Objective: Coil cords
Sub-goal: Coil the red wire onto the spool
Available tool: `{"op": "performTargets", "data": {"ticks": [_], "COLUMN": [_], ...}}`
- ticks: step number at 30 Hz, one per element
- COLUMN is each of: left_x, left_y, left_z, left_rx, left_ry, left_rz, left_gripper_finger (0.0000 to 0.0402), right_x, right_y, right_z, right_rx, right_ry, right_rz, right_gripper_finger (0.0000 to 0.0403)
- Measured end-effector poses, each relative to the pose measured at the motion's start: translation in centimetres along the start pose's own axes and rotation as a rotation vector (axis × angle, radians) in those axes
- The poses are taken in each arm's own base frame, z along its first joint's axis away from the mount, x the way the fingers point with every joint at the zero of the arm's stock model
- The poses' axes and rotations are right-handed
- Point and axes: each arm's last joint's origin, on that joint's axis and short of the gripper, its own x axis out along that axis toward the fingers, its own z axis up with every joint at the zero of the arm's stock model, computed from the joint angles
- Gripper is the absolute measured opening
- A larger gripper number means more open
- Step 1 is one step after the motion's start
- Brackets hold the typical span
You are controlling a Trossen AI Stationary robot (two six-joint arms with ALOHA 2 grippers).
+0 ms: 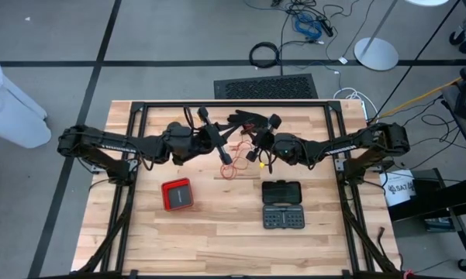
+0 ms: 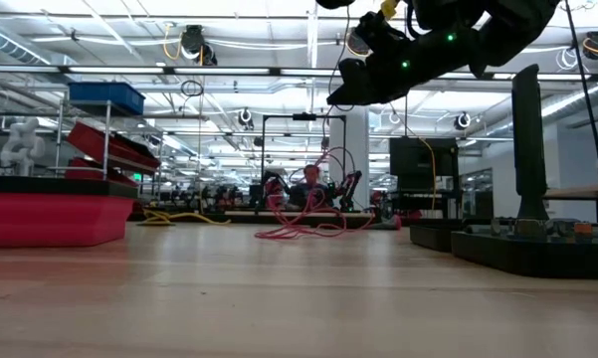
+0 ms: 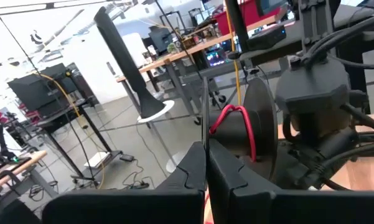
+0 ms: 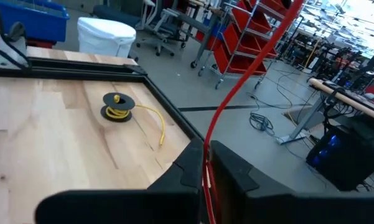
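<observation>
A thin red cord lies in loose loops on the table's middle (image 1: 231, 167), also seen in the low view (image 2: 300, 221), with strands rising to both grippers. My left gripper (image 1: 222, 149) and my right gripper (image 1: 257, 147) face each other above it, both shut. In the left wrist view a red loop (image 3: 236, 121) lies over a black disc (image 3: 261, 134) at my right gripper. A small black spool with a yellow cord (image 4: 117, 107) lies on the table. A black tangle (image 1: 244, 120) lies behind the grippers. My left gripper has its fingers (image 3: 187, 171) closed together, and a bit of red cord (image 3: 205, 208) shows in the slit between them; which part of the cord this is cannot be told. My right gripper pinches a strand of the red cord (image 4: 206, 152) between its two fingers. The strand runs up and away from the fingers in a smooth curve (image 4: 261, 56), clear of the table.
A red box (image 1: 177, 194) lies near left and an open black tool case (image 1: 283, 205) near right. The black frame rails (image 1: 139, 116) border the table. Bare wood (image 1: 217, 232) lies along the near edge.
</observation>
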Motion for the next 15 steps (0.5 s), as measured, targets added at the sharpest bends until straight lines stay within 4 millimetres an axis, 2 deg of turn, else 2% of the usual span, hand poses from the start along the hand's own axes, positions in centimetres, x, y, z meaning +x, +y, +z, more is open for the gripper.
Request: {"op": "performTargets", "data": {"ticks": [12, 15], "left_x": [0.01, 0.36], "left_y": [-0.05, 0.22], "left_z": [0.01, -0.27], "left_rx": [-0.024, -0.024], "left_ry": [-0.008, -0.001], "left_rz": [-0.022, -0.008], "left_gripper_finger": [0.0000, 0.0000], "right_x": [0.32, 0.32], "right_y": [-0.51, -0.08], "right_z": [0.13, 0.40], "right_rx": [0.047, 0.094], "right_ry": [-0.021, -0.067], "right_rz": [0.000, 0.031], "right_gripper_finger": [0.0001, 0.0001]}}
